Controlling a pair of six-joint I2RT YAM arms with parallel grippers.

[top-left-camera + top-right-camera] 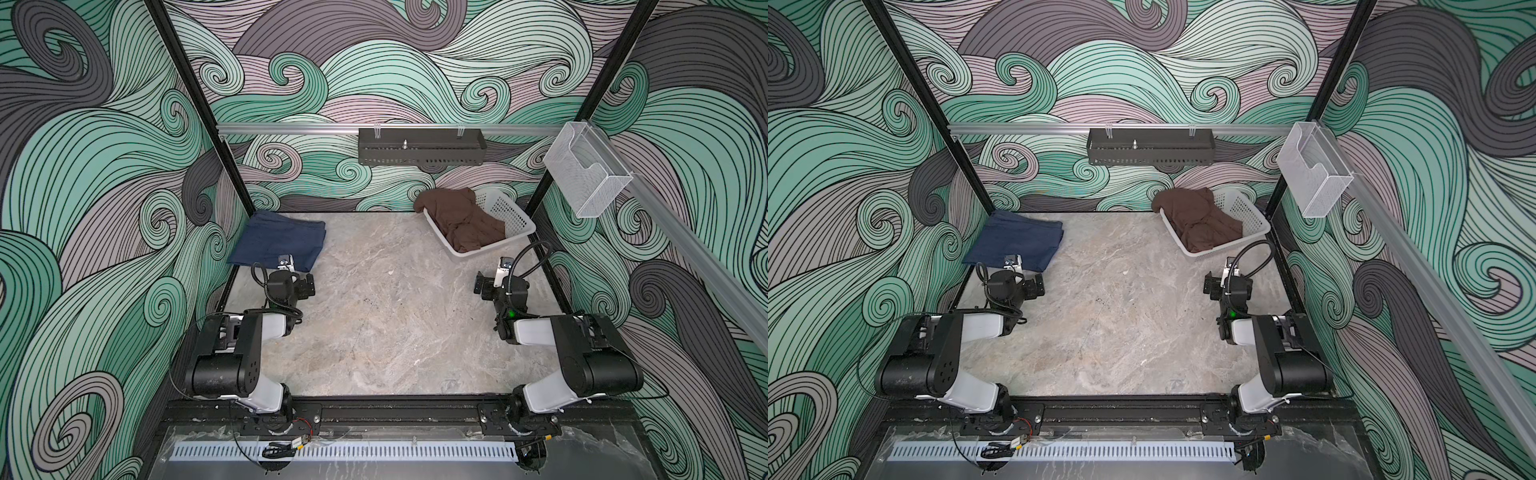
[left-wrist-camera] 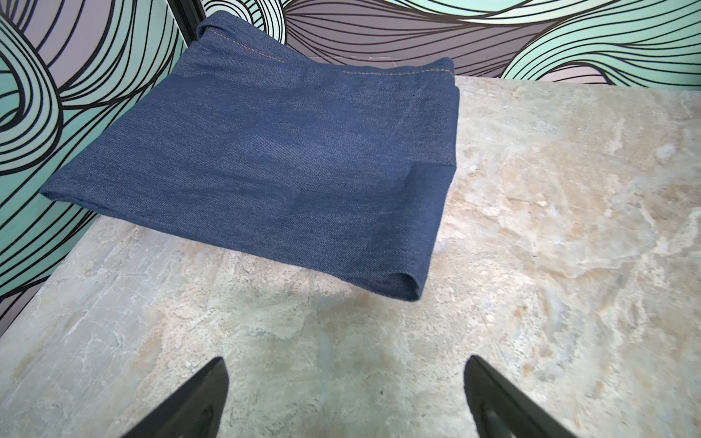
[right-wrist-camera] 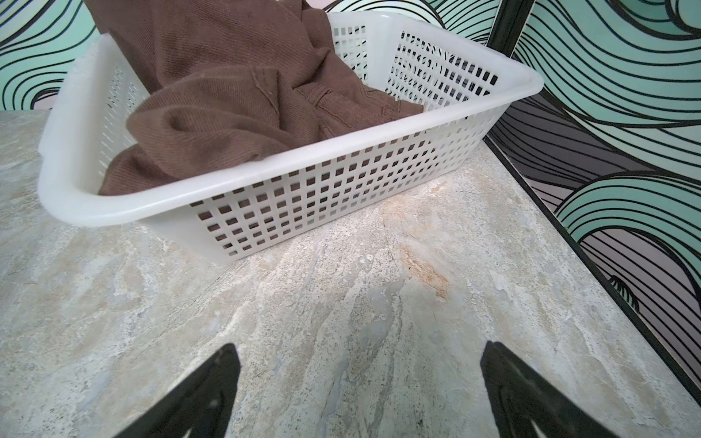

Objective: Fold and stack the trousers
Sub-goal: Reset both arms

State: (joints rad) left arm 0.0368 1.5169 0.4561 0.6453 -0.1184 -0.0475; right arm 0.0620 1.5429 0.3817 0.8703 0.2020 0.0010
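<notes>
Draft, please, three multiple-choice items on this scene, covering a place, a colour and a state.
1. The folded jeans lie on the table at: A its far corner, left arm's side; B its centre; C its near edge.
2. The garment in the white basket is: A red; B brown; C yellow.
3. The left end effector and right end effector are: A both shut; B one open, one shut; C both open, empty.
1 A, both top views show it; 2 B, the cloth is brown; 3 C, jaws apart over bare table.
</notes>
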